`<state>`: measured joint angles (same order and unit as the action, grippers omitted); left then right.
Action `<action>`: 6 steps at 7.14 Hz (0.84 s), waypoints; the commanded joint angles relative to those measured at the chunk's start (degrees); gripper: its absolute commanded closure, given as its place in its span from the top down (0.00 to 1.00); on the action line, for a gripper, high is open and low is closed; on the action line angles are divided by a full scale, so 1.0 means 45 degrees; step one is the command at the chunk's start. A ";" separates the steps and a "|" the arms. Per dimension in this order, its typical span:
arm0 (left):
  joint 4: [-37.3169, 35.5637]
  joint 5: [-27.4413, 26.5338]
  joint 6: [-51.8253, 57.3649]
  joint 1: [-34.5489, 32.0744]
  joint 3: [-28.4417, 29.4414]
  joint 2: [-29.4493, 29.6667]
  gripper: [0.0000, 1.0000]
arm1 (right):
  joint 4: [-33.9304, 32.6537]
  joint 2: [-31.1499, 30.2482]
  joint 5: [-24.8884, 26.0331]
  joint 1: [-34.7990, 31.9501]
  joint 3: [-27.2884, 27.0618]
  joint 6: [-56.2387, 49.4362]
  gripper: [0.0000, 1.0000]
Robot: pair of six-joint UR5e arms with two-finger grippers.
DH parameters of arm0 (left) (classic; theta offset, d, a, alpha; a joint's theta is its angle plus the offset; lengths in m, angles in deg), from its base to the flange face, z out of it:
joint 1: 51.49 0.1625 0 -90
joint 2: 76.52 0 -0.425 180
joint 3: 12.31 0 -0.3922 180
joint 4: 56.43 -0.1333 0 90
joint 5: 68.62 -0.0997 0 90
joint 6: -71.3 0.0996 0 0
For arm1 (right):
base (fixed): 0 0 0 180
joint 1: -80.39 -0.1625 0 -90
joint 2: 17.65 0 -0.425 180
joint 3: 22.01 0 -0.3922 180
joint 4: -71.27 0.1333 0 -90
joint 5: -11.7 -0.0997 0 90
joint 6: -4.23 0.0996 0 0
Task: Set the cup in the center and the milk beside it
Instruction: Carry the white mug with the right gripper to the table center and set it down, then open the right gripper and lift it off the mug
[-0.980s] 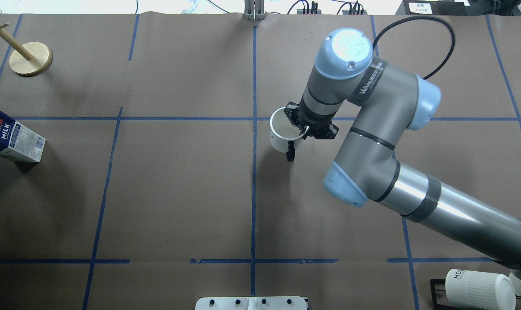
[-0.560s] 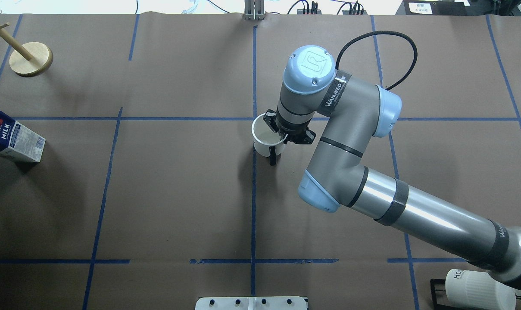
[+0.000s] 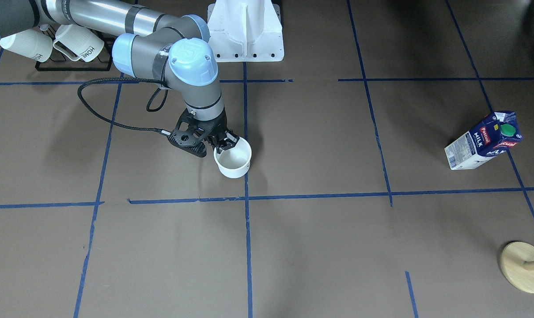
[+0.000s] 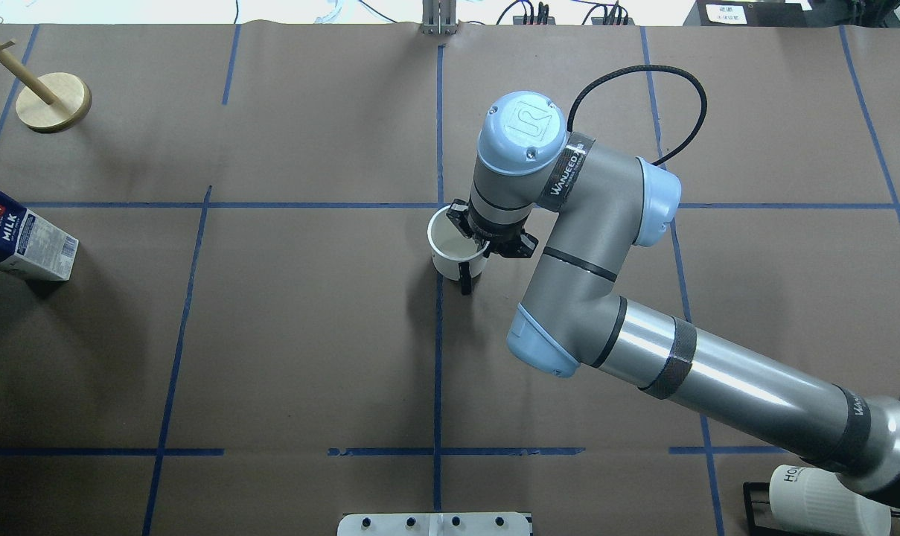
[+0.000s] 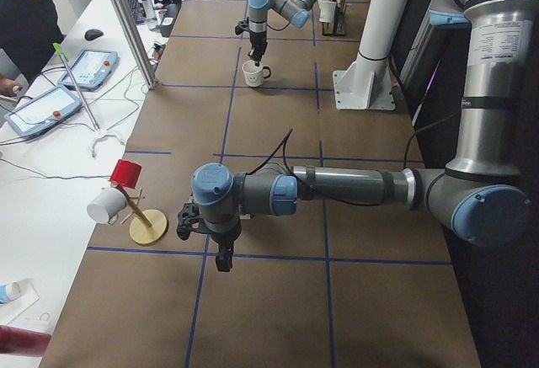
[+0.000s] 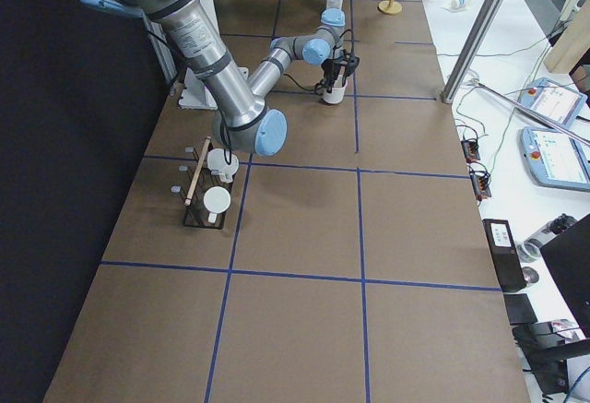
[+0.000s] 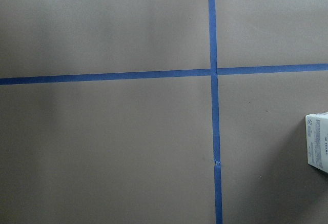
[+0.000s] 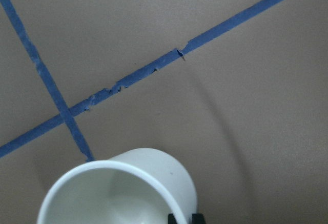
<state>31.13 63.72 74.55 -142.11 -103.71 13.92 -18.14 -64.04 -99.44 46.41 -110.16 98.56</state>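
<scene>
Overhead exterior: right gripper clamps the cup by its rim; the milk reads "Pascual MILK"; left gripper indeterminate.

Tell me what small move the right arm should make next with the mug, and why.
Probably ease the cup straight down and open: the right gripper pinches its rim, and it is just beside the center tape crossing; whether it is set down is unclear.

My right arm is brushed silver tube with black bands, its joints capped by pale-blue covers with small screws. White "WANEED" lettering marks one black band, and a black ribbed cable loops to my black open-framed pincer.
</scene>
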 commanded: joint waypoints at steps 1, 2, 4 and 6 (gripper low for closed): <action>-0.0005 0.0004 0.0000 0.0000 -0.0001 0.0000 1.00 | 0.0007 -0.0178 0.0011 -0.0007 -0.0098 -0.0103 1.00; -0.0005 -0.0015 0.0000 0.0000 -0.0001 0.0000 1.00 | 0.0026 -0.0237 0.0011 -0.0007 -0.0137 -0.0122 1.00; 0.0053 -0.0016 0.0000 0.0000 -0.0020 0.0019 1.00 | -0.0012 -0.0315 -0.0047 -0.0240 -0.0604 -0.0200 1.00; 0.0054 -0.0035 0.0000 -0.0019 -0.0776 0.0020 1.00 | -0.0149 -0.0956 -0.0184 -0.0825 -0.1789 -0.1150 1.00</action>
<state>31.35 63.63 74.55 -142.16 -104.94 14.04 -18.53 -66.53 -100.04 44.14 -114.72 96.36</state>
